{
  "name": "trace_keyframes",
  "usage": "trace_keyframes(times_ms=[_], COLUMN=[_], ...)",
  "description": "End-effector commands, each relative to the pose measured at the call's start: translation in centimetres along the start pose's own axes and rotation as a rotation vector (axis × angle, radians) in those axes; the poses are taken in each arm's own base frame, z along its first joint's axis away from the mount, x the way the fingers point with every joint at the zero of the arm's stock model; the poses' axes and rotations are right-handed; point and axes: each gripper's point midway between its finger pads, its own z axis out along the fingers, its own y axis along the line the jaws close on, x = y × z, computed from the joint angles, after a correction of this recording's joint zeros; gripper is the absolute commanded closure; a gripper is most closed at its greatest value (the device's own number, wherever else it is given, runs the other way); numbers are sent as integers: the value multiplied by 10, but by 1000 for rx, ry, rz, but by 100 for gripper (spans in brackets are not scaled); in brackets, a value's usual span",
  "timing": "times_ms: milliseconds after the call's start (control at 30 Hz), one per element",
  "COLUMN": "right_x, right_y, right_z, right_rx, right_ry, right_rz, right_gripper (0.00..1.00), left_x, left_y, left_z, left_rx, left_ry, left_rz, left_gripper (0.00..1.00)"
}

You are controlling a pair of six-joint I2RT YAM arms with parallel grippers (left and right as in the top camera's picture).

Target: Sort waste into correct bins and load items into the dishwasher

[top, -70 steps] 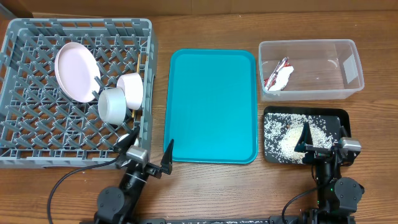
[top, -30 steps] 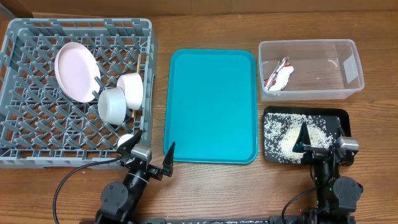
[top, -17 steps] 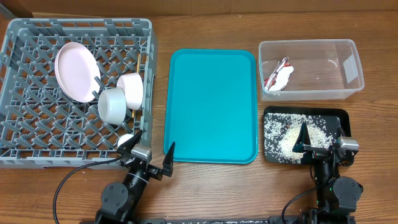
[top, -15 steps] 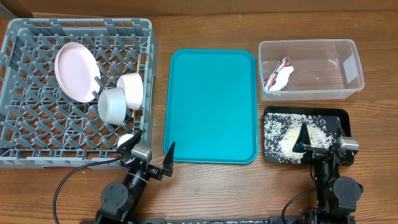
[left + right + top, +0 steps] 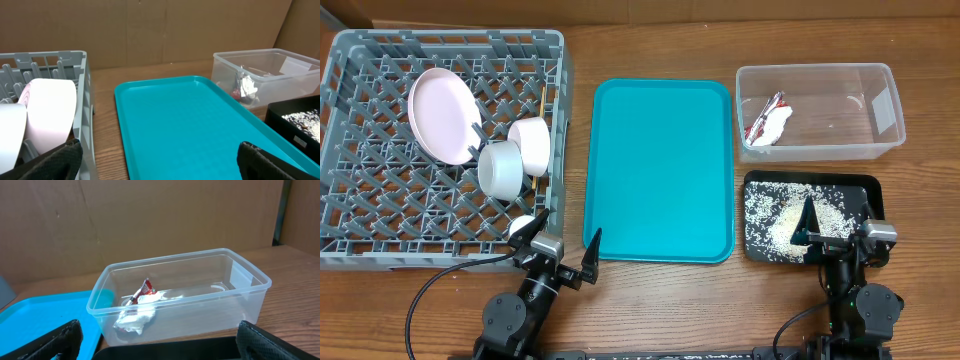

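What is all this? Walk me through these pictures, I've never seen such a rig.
This is a two-armed robot at a wooden table. One picture looks down from above. The other two come from a camera on each wrist, looking past that arm's own fingers. The left gripper and right gripper are both open and hold nothing. On the table are a grey dish rack holding a pale pink plate and two white bowls, a teal tray, a clear tub with a red wrapper and tissue, and a black tray of loose rice.
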Motion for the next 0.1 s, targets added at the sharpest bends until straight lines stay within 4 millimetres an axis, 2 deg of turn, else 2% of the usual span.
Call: trace_keyframes(times_ms=[0,67], right_x=[4,5], right_y=[-2,-2], right_z=[1,1], right_rx=[9,9], right_ry=[8,8], right_rz=[7,7], right_gripper=[0,0], left_x=[1,1], left_y=[2,2], left_z=[0,0], left_rx=[-10,-10], left_ry=[-1,-1], left_rz=[15,15], left_gripper=[0,0])
